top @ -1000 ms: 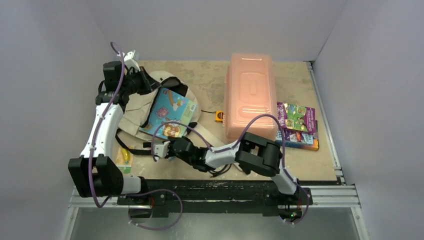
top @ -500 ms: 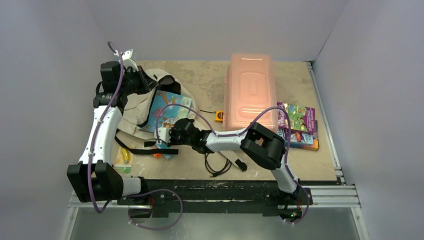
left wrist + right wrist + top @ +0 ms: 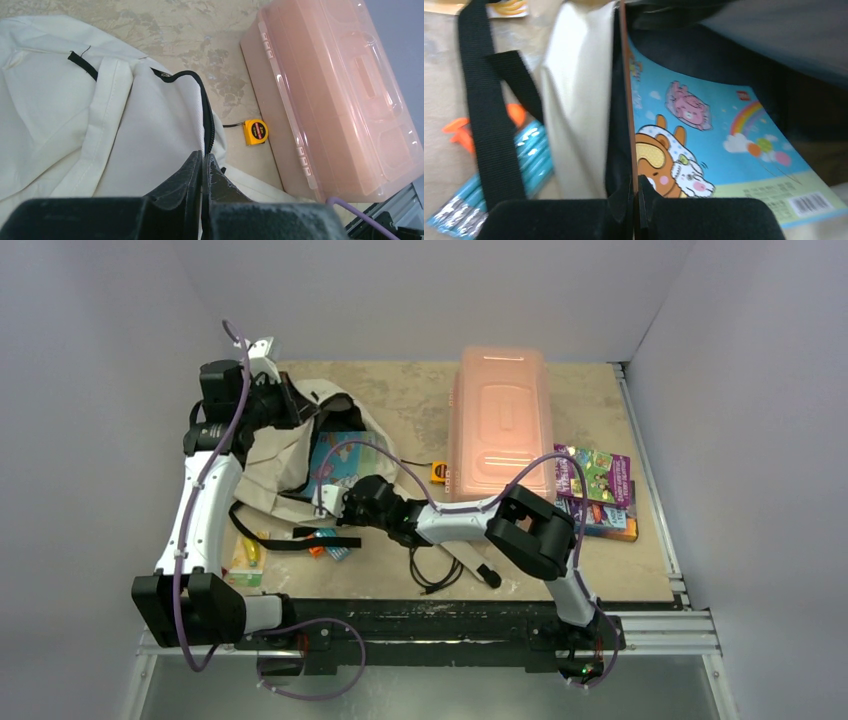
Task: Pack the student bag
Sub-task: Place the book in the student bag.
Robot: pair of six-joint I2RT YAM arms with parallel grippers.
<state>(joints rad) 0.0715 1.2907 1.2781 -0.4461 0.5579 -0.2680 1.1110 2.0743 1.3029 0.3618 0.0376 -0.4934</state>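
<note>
Inside cream fabric student bag (image 3: 270, 455), rim pinched by left fingers (image 3: 187, 175), blue cartoon book (image 3: 340, 452), gripped by right fingers (image 3: 620, 200), has slid deeper: nearly packed

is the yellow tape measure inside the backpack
No, the yellow tape measure lies on the bare table, between the backpack and the pink plastic box.

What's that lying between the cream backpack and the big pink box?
A small yellow tape measure lies on the table between backpack and pink box, close to the box; clearest in the left wrist view.
</note>
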